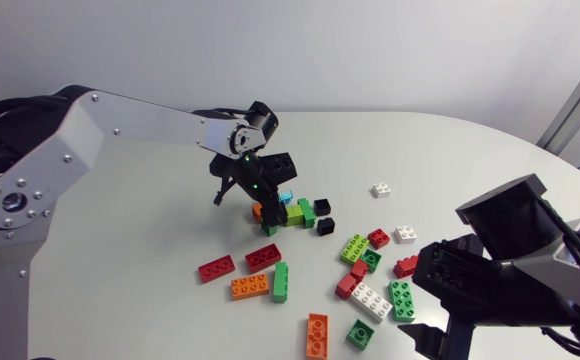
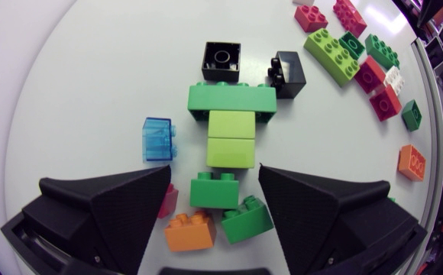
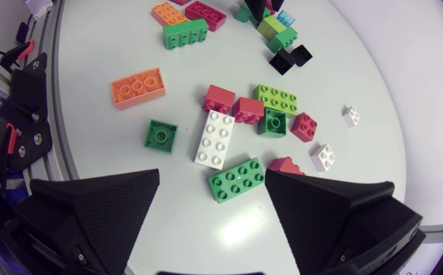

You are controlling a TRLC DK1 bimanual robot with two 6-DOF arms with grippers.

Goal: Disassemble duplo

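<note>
Head: left arm (image 1: 120,125) is hovering over the brick stack (image 1: 295,213) at the middle of the bench (image 1: 140,240), likely lining up a pull. Left wrist: left jaws are sitting released astride the stack's near end. Right wrist: right jaws are gaping over loose bricks (image 3: 237,179), parked clear.

My left arm (image 1: 120,120) is a long silver-grey link dotted with small dark screws. At its base sits a round silver cap ringed with bolts, set among black joints. A green light (image 1: 248,159) glows on its black wrist. My right arm (image 1: 530,260) has blocky black housings, a grey link and black cables. The left hand (image 2: 214,179) and right hand (image 3: 212,179) both have broad, matte black wedge fingers with a fine pebbled surface.
</note>
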